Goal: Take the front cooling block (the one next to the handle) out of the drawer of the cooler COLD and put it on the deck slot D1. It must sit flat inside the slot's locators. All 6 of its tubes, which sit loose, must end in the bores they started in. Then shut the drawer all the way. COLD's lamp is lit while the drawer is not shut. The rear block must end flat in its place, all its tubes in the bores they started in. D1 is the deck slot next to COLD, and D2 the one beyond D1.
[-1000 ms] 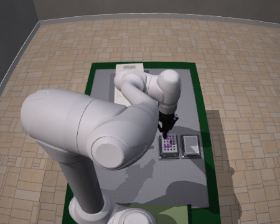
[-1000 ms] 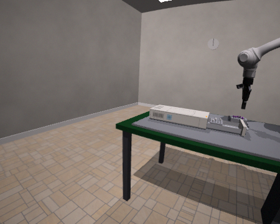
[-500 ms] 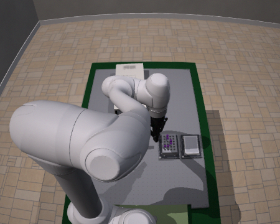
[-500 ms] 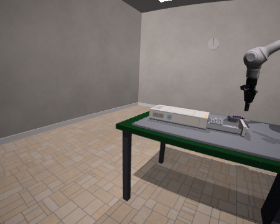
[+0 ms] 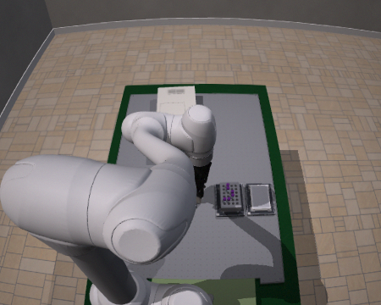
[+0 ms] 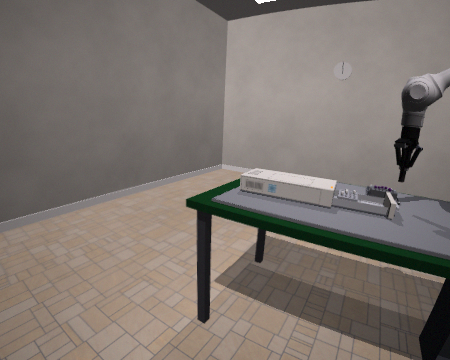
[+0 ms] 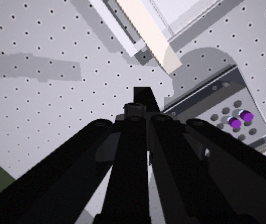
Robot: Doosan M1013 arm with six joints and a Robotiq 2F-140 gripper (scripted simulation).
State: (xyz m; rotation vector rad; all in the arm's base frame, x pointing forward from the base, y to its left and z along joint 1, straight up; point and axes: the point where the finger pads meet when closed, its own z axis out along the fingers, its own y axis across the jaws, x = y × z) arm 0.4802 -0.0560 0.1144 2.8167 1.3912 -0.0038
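Note:
The front cooling block [image 5: 231,198] with purple tubes sits in deck slot D1, to the right of my gripper; it also shows in the wrist view [image 7: 229,116] and in the side view [image 6: 380,190]. My gripper [image 5: 199,192] [image 6: 402,175] is shut and empty. It hangs above the table, beside the drawer's cream handle front [image 7: 149,35]. The white cooler COLD [image 6: 287,186] stands at the far end of the table. Its drawer is pulled out, with the handle front [image 6: 391,204] far from the body. The rear block [image 6: 346,195] with pale tubes sits in the drawer. My arm hides the drawer in the overhead view.
Deck slot D2 [image 5: 260,197] lies right of D1 and holds a flat pale plate. A light green object [image 5: 207,292] sits at the table's near edge. The table has a dark green rim [image 5: 275,152].

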